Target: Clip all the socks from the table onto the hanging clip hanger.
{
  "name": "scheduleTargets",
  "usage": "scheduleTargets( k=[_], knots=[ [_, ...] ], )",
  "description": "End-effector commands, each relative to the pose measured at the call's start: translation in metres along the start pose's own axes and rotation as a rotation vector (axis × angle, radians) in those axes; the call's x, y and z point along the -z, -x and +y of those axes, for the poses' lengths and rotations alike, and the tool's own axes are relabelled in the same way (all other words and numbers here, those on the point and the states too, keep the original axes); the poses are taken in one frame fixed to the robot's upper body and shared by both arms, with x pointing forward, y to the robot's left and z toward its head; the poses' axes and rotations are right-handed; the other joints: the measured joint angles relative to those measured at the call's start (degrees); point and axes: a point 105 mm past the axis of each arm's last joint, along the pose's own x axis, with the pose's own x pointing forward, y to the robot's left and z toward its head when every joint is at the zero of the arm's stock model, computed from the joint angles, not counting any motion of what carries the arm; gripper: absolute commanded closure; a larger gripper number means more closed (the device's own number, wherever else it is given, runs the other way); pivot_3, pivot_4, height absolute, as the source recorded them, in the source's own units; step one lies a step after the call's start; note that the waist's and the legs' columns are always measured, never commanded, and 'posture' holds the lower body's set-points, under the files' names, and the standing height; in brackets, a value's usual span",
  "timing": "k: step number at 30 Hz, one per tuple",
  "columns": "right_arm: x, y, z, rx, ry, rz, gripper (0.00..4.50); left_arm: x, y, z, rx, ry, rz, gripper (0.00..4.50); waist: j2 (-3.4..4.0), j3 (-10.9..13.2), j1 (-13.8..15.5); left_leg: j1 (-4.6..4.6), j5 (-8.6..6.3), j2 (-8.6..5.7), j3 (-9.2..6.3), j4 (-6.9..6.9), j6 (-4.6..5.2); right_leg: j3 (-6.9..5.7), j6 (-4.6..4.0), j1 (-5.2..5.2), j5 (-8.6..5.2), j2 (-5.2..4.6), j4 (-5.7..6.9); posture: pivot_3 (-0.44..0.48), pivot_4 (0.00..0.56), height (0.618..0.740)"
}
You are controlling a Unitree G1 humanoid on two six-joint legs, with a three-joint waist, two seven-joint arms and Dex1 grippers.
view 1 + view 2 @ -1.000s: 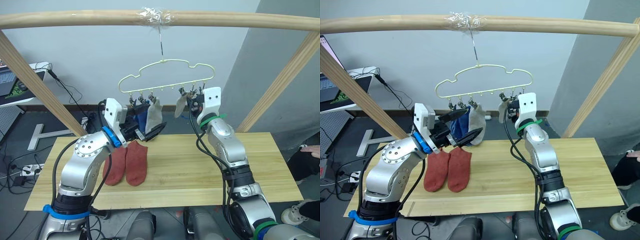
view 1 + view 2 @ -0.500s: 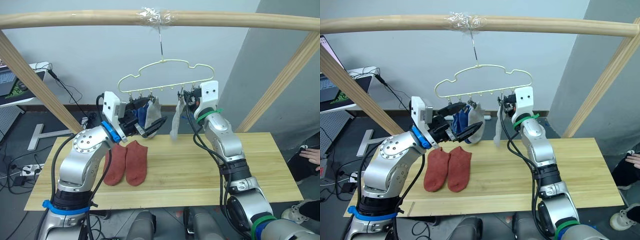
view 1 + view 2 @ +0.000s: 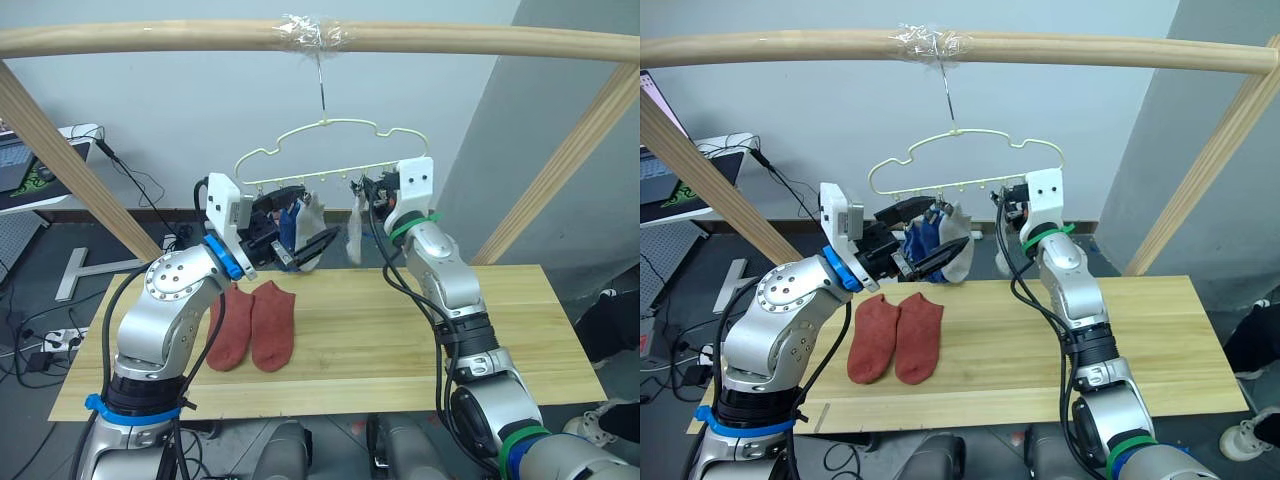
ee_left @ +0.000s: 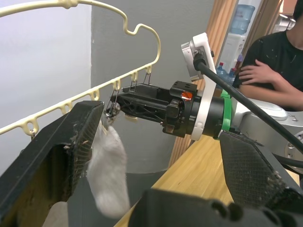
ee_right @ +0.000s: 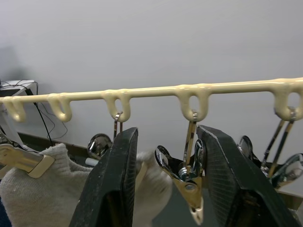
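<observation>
The clip hanger (image 3: 330, 150), a pale yellow-green wire with a wavy top line, hangs by its hook from the taped spot on the wooden pole (image 3: 450, 40) and carries several socks on its row of small dark clips (image 5: 187, 175): blue socks (image 3: 287, 222) toward its 9 o'clock end, a light grey sock (image 3: 312, 212) just beside them, and another light grey sock (image 3: 354, 228) dangling nearer the middle (soft knit, its toe hanging free). On the table (image 3: 400, 340) of light yellowish planks, two rust-red socks (image 3: 255, 325) lie flat side by side, touching, toward the table's 9 o'clock end. The left gripper (image 3: 300, 225) is raised at the blue and grey socks with its black fingers spread wide around them. The right gripper (image 3: 368, 190) is lifted to the hanger's bar by the middle grey sock; in the right wrist view its two fingers (image 5: 113, 179) stand a little apart on either side of one metal clip, not visibly closed on anything. A person (image 4: 272, 61) in dark clothing sits beyond the table's 3 o'clock end.
</observation>
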Motion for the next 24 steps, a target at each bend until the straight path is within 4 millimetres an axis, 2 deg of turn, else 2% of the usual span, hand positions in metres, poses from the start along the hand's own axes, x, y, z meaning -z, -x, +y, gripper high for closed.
scheduleTargets(
  k=[1, 2, 5, 7, 12, 14, 16, 17, 19, 21, 24],
  knots=[
    [-0.014, -0.002, -0.001, 0.004, -0.016, -0.053, 2.85, -0.014, 0.002, 0.001, -0.006, -0.037, -0.039, 0.0, 0.0, 0.0, 0.0, 0.0, 0.0, 0.0, 0.01, 0.0, 0.0, -0.01, 0.0, 0.0, 0.0, 0.0, 0.0, 0.072, 0.182, 0.74],
    [-0.014, -0.002, -0.001, 0.004, -0.016, -0.053, 3.06, -0.014, 0.002, 0.001, -0.006, -0.036, -0.039, 0.0, 0.0, 0.0, 0.0, 0.01, 0.0, 0.0, 0.0, 0.0, 0.0, -0.01, 0.0, 0.0, 0.0, 0.0, 0.0, 0.072, 0.182, 0.74],
    [-0.014, -0.002, -0.002, 0.006, -0.017, -0.052, 4.08, -0.014, 0.002, 0.0, -0.004, -0.036, -0.039, 0.0, 0.0, 0.0, 0.0, 0.0, 0.0, 0.0, 0.0, 0.0, 0.0, 0.0, 0.0, 0.0, 0.0, 0.0, 0.01, 0.072, 0.182, 0.74],
    [-0.014, -0.002, -0.002, 0.007, -0.017, -0.052, 4.48, -0.014, 0.002, 0.0, -0.004, -0.036, -0.039, 0.0, 0.0, 0.0, 0.0, 0.0, 0.0, 0.0, 0.0, 0.0, 0.0, 0.0, 0.0, 0.0, 0.0, 0.0, 0.01, 0.072, 0.182, 0.74],
    [-0.015, 0.0, -0.008, 0.01, -0.008, -0.053, 4.49, -0.01, 0.003, 0.0, -0.009, -0.03, -0.028, 0.0, 0.0, 0.0, 0.0, 0.0, 0.0, 0.0, 0.0, 0.0, 0.0, 0.0, 0.0, 0.0, 0.0, 0.0, 0.01, 0.072, 0.182, 0.74],
    [-0.017, 0.002, -0.016, 0.014, -0.003, -0.053, 4.49, 0.014, 0.007, 0.001, -0.037, -0.036, 0.079, 0.0, 0.0, 0.0, 0.0, 0.0, 0.0, 0.0, 0.0, 0.0, 0.0, 0.0, 0.0, 0.0, 0.0, 0.0, 0.0, 0.065, 0.189, 0.74],
    [-0.02, 0.003, -0.021, -0.005, 0.005, -0.048, 4.49, 0.048, 0.021, 0.0, -0.073, -0.045, 0.208, 0.0, 0.01, 0.0, -0.1, 0.04, 0.0, -0.01, 0.04, -0.02, 0.0, 0.02, 0.0, 0.0, 0.0, 0.0, 0.01, 0.065, 0.189, 0.74],
    [-0.021, 0.003, -0.021, -0.017, 0.005, -0.043, 4.49, 0.058, 0.026, -0.001, -0.082, -0.04, 0.242, 0.0, 0.01, 0.0, -0.1, 0.07, 0.0, -0.01, 0.06, -0.04, 0.01, 0.02, 0.0, 0.01, 0.0, 0.0, 0.0, 0.065, 0.189, 0.74],
    [-0.022, 0.004, -0.021, -0.03, 0.003, -0.038, 4.49, 0.066, 0.03, -0.002, -0.089, -0.035, 0.266, 0.0, 0.01, 0.0, 0.0, 0.11, -0.01, -0.01, 0.08, -0.05, 0.01, 0.02, 0.0, 0.02, 0.0, 0.0, 0.01, 0.065, 0.189, 0.74],
    [-0.021, 0.006, -0.018, -0.08, 0.007, -0.009, 4.49, 0.112, 0.047, 0.004, -0.186, -0.02, 0.425, 0.0, 0.01, 0.0, 0.1, 0.05, -0.01, 0.01, 0.0, -0.02, 0.01, 0.0, 0.0, 0.01, 0.0, 0.0, 0.0, 0.052, 0.196, 0.74],
    [-0.018, 0.009, -0.017, -0.102, 0.004, 0.019, 4.49, 0.156, 0.063, 0.008, -0.284, 0.03, 0.558, 0.0, 0.01, 0.0, 0.2, 0.13, 0.0, 0.01, 0.01, -0.02, 0.03, -0.01, 0.0, 0.05, 0.0, 0.0, 0.04, 0.052, 0.196, 0.74]
  ],
)
